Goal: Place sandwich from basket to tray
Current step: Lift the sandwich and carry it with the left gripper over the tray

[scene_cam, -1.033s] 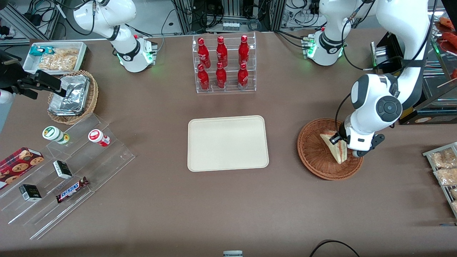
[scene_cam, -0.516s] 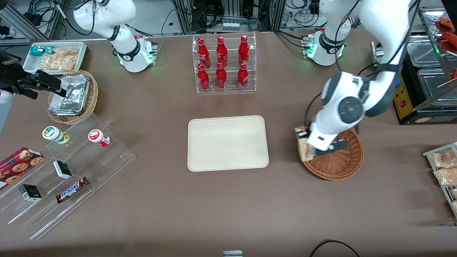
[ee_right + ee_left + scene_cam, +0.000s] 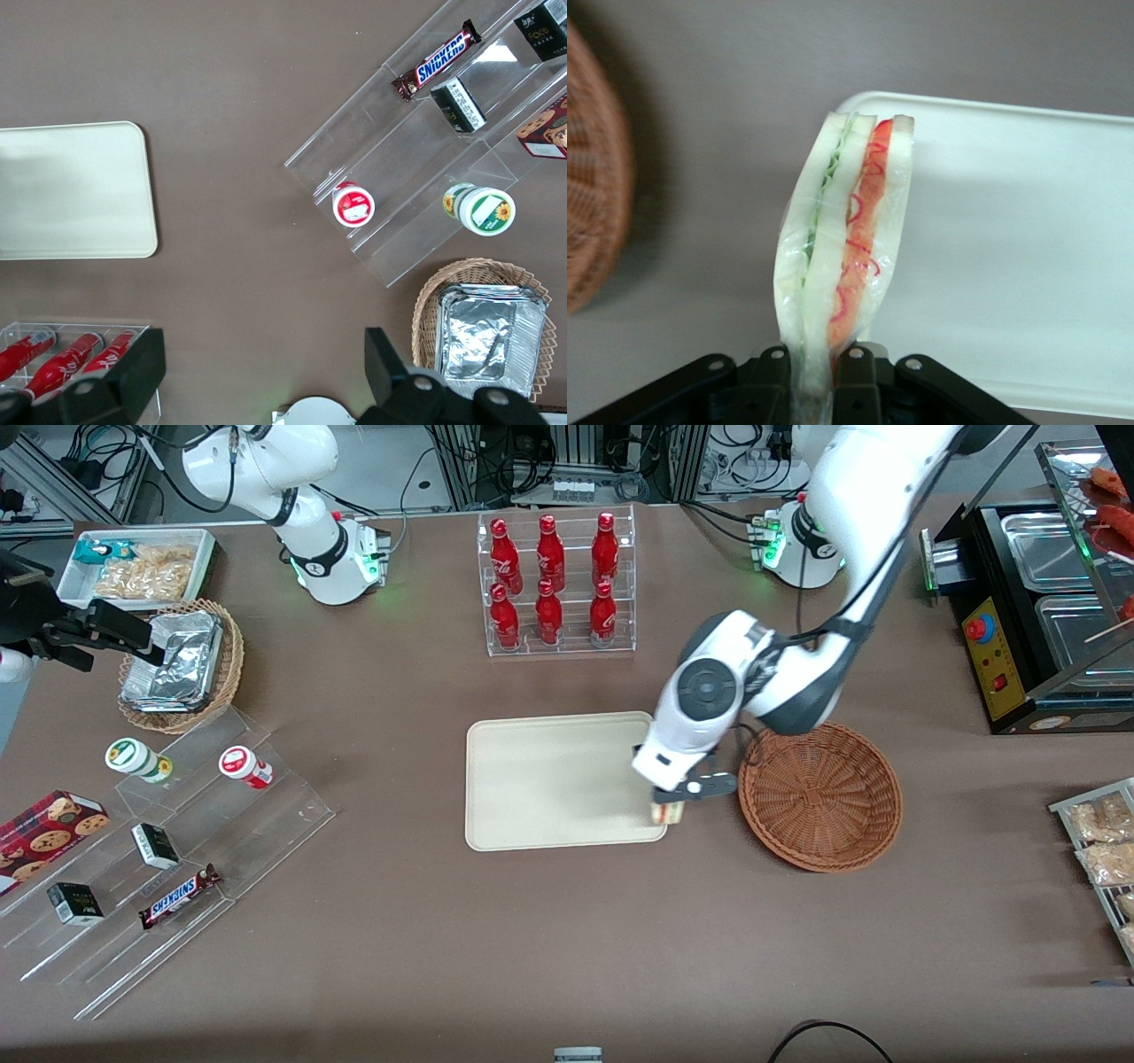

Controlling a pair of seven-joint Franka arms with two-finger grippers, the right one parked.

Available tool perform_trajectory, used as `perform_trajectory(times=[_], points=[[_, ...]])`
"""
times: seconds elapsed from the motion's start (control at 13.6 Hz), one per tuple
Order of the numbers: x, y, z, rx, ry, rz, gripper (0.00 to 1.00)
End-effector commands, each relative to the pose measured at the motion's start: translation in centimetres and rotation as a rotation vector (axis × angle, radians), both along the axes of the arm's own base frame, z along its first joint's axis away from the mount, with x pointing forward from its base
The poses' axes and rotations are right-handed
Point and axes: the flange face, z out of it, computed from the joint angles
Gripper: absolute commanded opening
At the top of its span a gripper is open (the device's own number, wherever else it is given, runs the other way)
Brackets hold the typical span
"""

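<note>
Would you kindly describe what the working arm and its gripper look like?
The left arm is glossy white with dark grey joint sections and a round grey cap at the wrist. A black cable runs along it. Its base glows green. The gripper has a white body and black fingers.

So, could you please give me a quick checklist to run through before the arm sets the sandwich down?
1. Gripper shut on the sandwich: ok.
2. Sandwich out of the basket: ok.
3. Sandwich fully over the tray: not ok, it hangs at the corner nearest the basket.
4. Tray bare where it would land: ok.
5. Sandwich low enough to release: cannot tell.
</note>
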Motion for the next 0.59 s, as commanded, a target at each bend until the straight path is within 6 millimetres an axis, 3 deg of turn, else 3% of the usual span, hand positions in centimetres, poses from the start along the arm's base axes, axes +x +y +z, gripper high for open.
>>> perform_trajectory(times=[0.0, 0.52], points=[[-0.2, -4.7, -0.4, -0.006, -0.002, -0.016, 0.04], [-2.5, -13.6, -3.4, -0.006, -0.031, 0.064, 0.04]])
